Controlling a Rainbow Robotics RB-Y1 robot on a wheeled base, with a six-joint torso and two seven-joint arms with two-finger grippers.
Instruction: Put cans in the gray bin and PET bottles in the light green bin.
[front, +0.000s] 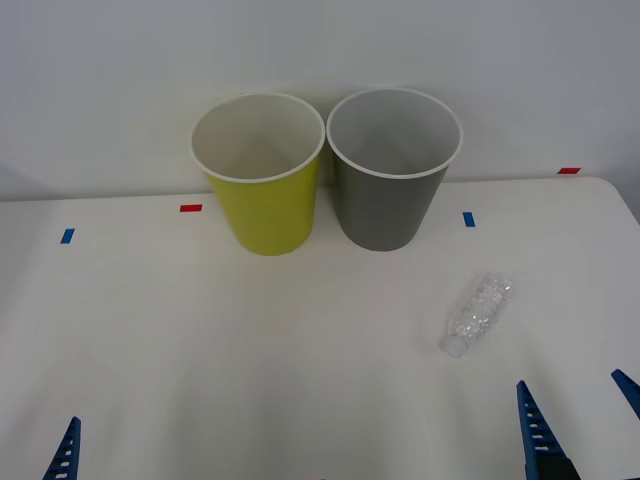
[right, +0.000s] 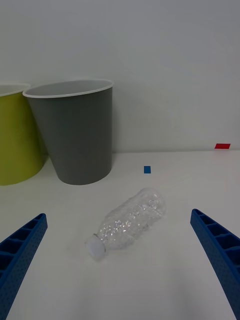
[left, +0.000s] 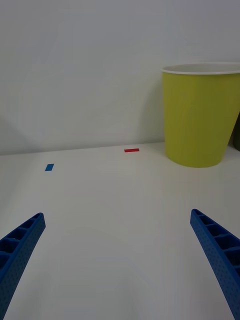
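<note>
1. The right pincer (front: 580, 410) hangs over the near right part of the tabletop (front: 250, 350). Its two blue ribbed fingers (right: 220, 255) are spread wide and hold nothing. In the right wrist view the bottle lies on the tabletop between the two fingers and a little ahead of them, touched by neither.

2. The left pincer (left: 117, 260) waits over the near left of the tabletop, equally wide open and empty, with bare surface ahead of it.

3. The bottle (front: 477, 313) lies on its side near the right pincer, its whitish cap (right: 96, 248) pointing back toward the robot and its base toward the back right. It is small, clear, ribbed and crinkly, with no label, and much shorter than either bin. It looks light and easily dented, so I judge it would give under a firm squeeze.

4. Farther back stand the two bins, upright and side by side with rims nearly touching: the gray bin (front: 390, 205) just beyond the bottle, the light green bin (front: 268, 210) to its left. What shows of their insides is bare.

5. Progress, as I judge it: nothing is sorted yet. The bottle still has to be grasped, carried past the gray bin and dropped into the light green one. I see no cans on the tabletop.
</note>
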